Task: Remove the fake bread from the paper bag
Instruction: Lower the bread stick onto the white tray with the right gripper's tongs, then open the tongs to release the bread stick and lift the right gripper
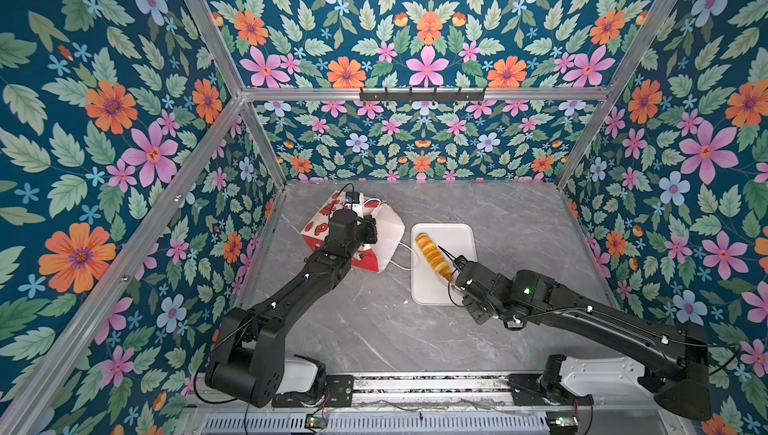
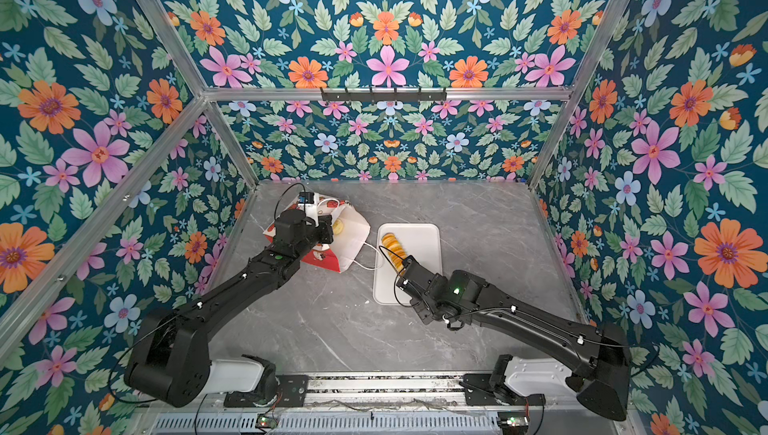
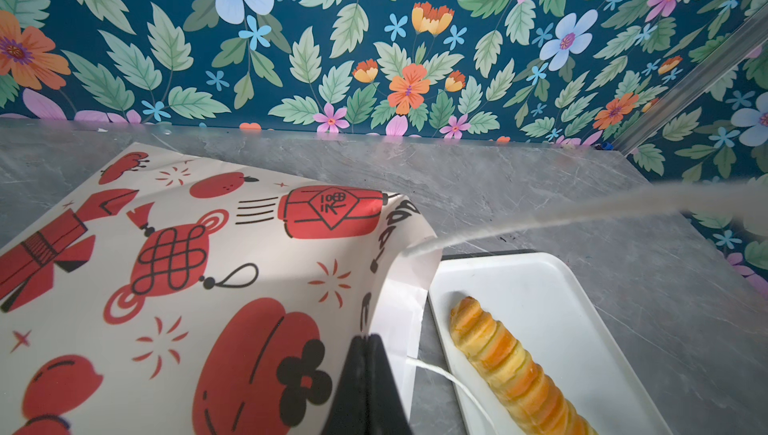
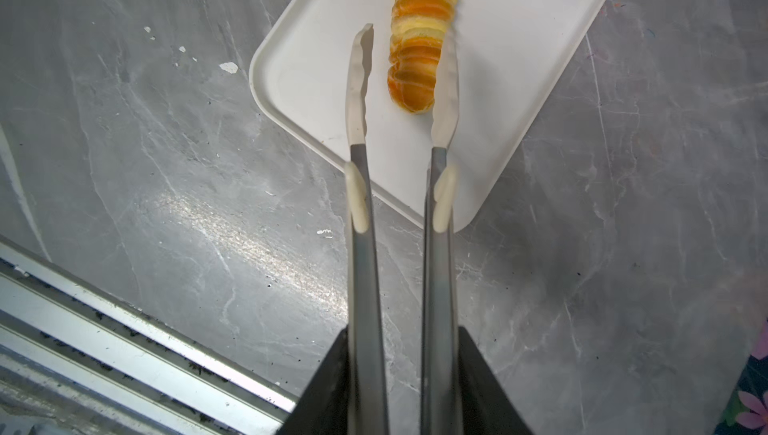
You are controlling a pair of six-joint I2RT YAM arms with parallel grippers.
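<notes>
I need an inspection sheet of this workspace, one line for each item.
Surface: grey marble table.
Job's things: paper bag on its side, mouth toward white tray; ridged loaf on tray; another bread inside bag mouth.
Clutter: white flecks on table.
Grippers: left gripper shut on bag rim; right gripper holds tongs, tips apart around loaf end.
Cables: bag's cord handle reaches tray rim; black cable loops above left wrist.
Surroundings: floral walls, aluminium frame, hook rail.

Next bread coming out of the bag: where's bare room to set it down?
The tray is bare right of the long loaf, up to its far right corner. Open table lies right of the tray and in front of it. Crowded: the tray's left side, where loaf, tongs and bag sit close.
</notes>
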